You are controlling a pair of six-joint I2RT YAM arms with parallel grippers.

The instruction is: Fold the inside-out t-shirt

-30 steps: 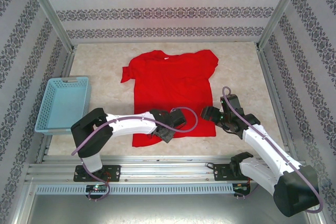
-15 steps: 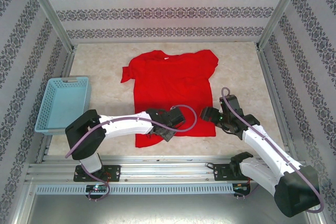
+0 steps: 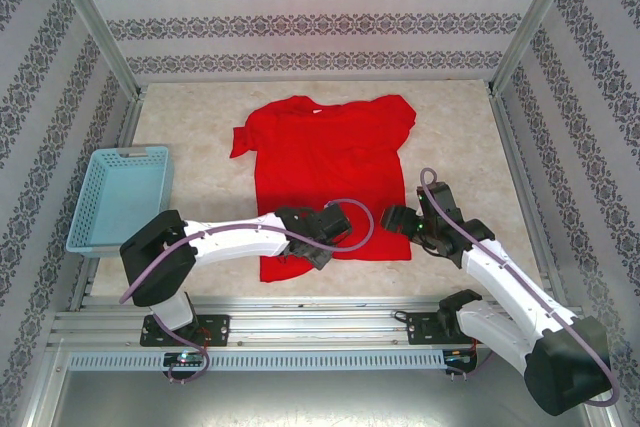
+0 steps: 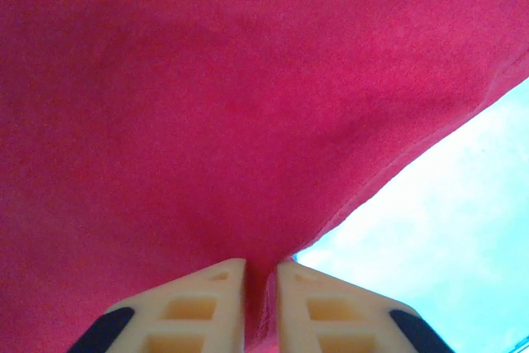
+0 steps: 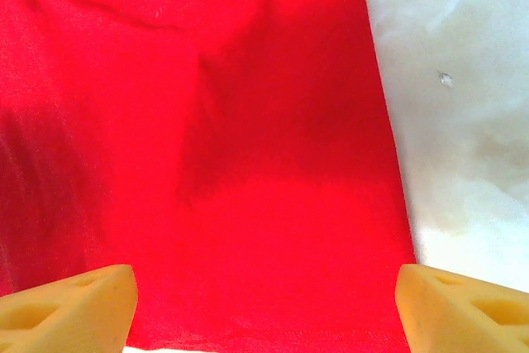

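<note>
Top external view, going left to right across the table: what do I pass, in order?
Light blue basket → left end effector, shut on the hem of the t-shirt → right end effector, open over the shirt's right edge. The t-shirt spans both end effectors, so it takes no place in the order.

T-shirt: plain bright red, no print. Basket: light blue mesh; bench: pale beige, marbled; walls: white with grey floral bands. Left arm and right arm: white shells, black joints, purple cables; left claw and right claw: cream-yellow fingers.
</note>
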